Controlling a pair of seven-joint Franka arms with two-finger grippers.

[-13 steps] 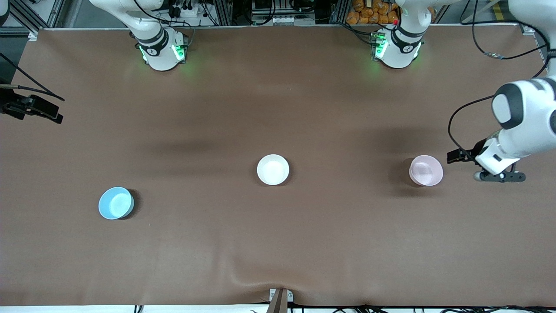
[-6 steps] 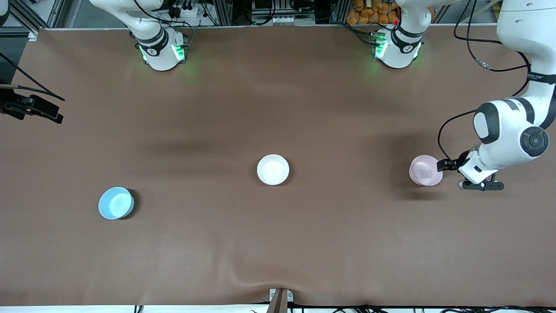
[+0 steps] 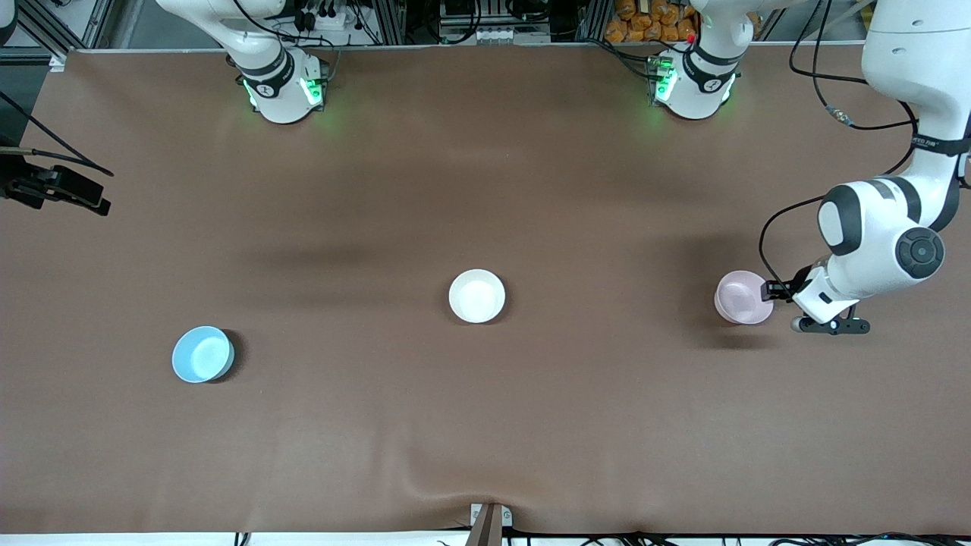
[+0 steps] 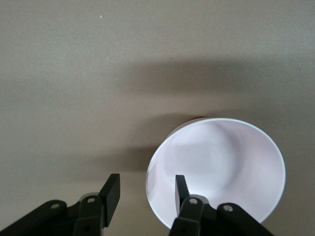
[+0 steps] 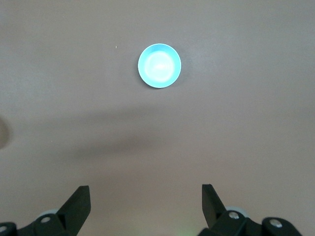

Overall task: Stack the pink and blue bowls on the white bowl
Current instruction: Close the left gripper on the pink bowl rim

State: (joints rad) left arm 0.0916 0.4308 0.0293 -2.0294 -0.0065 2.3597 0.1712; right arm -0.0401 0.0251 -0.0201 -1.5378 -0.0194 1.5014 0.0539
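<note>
The pink bowl (image 3: 743,297) stands upright toward the left arm's end of the table. My left gripper (image 3: 771,290) is low at its rim on the side away from the white bowl. In the left wrist view the left gripper (image 4: 146,181) is open and straddles the rim of the pink bowl (image 4: 221,167), one finger inside and one outside. The white bowl (image 3: 476,296) sits mid-table. The blue bowl (image 3: 202,354) lies toward the right arm's end, nearer the front camera. My right gripper (image 5: 145,194) hangs open high above the table behind the blue bowl (image 5: 159,66), holding nothing.
Brown cloth (image 3: 485,425) covers the whole table, with a slight wrinkle at its front edge. The two arm bases (image 3: 282,91) stand along the back edge. A small bracket (image 3: 489,519) sits at the front edge.
My left arm has moved in to the pink bowl and its jaws have narrowed around the rim. The bowls and the right arm have not moved.
</note>
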